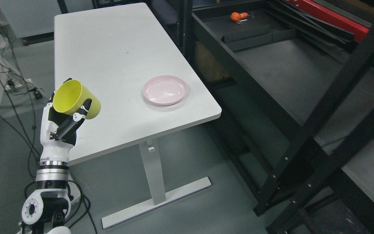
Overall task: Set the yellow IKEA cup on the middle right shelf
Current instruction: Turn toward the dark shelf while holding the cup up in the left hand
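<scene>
The left hand (64,120) has its fingers (83,109) curled tight around the yellow cup (76,99), held tilted with its mouth facing up-left, over the white table's (115,48) near-left edge. To the hand's right lies 1 pink plate (165,90), and farther right stands the dark shelf unit (291,74).

no readable text, labels or numbers

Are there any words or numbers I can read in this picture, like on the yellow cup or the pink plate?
None can be read.
yellow cup, held in the left hand: no print shows.
pink plate: plain.
white table: plain.
orange thing on the dark shelf: a small white strip lies beside it, too small to read.
</scene>
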